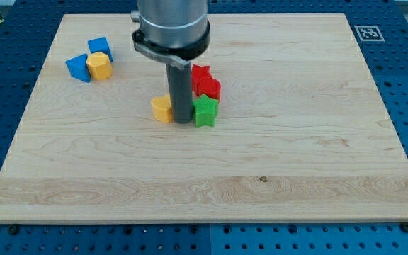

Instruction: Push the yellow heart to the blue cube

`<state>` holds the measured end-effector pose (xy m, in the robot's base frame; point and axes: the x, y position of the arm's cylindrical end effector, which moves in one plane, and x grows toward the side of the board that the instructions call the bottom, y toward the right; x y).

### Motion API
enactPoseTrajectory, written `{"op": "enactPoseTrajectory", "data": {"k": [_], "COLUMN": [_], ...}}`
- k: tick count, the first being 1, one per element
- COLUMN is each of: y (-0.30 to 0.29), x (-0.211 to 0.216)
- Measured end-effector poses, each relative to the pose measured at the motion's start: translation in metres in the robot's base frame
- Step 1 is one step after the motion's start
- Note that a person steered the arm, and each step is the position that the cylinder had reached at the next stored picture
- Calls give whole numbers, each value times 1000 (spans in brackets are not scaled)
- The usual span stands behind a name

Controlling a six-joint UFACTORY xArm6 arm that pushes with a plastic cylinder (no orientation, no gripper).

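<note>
The yellow heart [162,109] lies on the wooden board [261,177] a little left of centre. My tip [183,121] stands right beside it on its right, touching or nearly touching, between it and the green star [205,111]. The blue cube [99,47] sits at the view's top left, far up and left of the heart. Next to it are a blue triangular block [78,68] and a yellow hexagonal block [100,66].
Two red blocks [205,81] sit just above the green star, right of the rod. The arm's grey body [171,25] hangs over the top centre. A fiducial marker [367,32] is at the board's top right corner.
</note>
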<state>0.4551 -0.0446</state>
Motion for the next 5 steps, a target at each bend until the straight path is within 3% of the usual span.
{"op": "enactPoseTrajectory", "data": {"k": [2,5], "y": [-65,-67], "x": [20,-44]}}
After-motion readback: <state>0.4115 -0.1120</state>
